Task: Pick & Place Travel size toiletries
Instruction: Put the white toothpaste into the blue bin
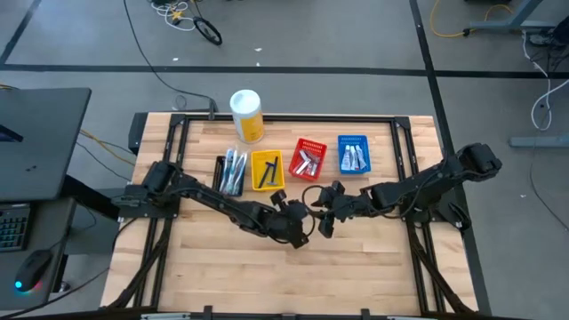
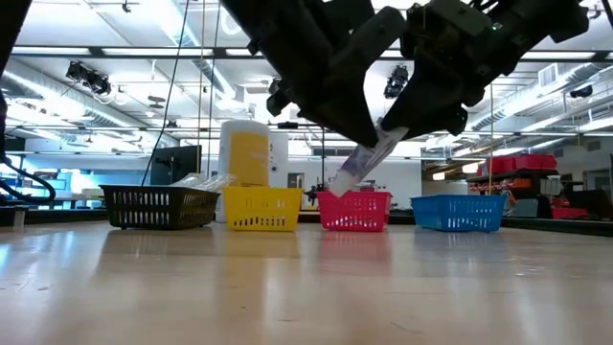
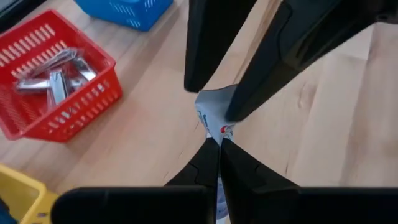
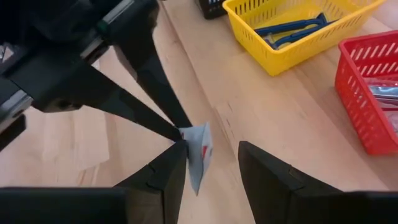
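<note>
A handover between the two arms looks to be in hand, above the middle of the table (image 1: 222,267), in front of the row of baskets. The left gripper (image 3: 219,142) is clamped on one end of a small white tube (image 3: 214,115), which hangs in the air clear of the wood; in the low view it slants down toward the red basket (image 2: 354,211). The right gripper (image 4: 211,158) faces it with its fingers apart, and the tube's free end lies between them, close against one finger (image 4: 165,168) while the other stands off; no grip is made there yet. The next move, I judge, calls for the right fingers to close squarely on the tube before the left lets go, then a carry to a basket at the far edge, likely the blue one, which already holds white tubes.
</note>
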Action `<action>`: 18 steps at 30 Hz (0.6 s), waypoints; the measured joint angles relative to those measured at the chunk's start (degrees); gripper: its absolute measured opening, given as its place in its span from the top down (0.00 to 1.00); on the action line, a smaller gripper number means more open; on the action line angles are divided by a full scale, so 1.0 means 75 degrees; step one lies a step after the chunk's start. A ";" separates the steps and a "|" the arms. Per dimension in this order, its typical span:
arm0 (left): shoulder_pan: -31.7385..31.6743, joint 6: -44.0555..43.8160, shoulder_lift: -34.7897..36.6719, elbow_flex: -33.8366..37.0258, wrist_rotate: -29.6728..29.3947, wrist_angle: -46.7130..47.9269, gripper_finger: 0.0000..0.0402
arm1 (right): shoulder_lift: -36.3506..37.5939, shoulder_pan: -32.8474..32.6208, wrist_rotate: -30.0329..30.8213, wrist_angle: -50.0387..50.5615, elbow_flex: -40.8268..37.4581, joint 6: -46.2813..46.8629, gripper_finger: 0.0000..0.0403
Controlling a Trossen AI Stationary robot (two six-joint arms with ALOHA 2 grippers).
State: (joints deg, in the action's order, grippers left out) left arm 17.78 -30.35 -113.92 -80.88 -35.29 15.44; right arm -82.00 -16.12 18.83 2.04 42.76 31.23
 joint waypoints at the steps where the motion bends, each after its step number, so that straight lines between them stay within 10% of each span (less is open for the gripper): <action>1: 0.0000 0.0096 0.0002 0.0000 0.0024 -0.0045 0.97 | 0.0000 0.0014 -0.0002 0.0001 0.0000 -0.0007 0.61; 18: -0.0006 0.0235 0.0005 0.0000 -0.0001 -0.0210 0.95 | -0.0003 0.0020 -0.0395 0.0084 0.0000 -0.0083 0.91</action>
State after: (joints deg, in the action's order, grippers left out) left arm 17.74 -28.59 -113.89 -80.88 -35.29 13.86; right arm -82.02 -15.97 15.87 2.67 42.76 30.61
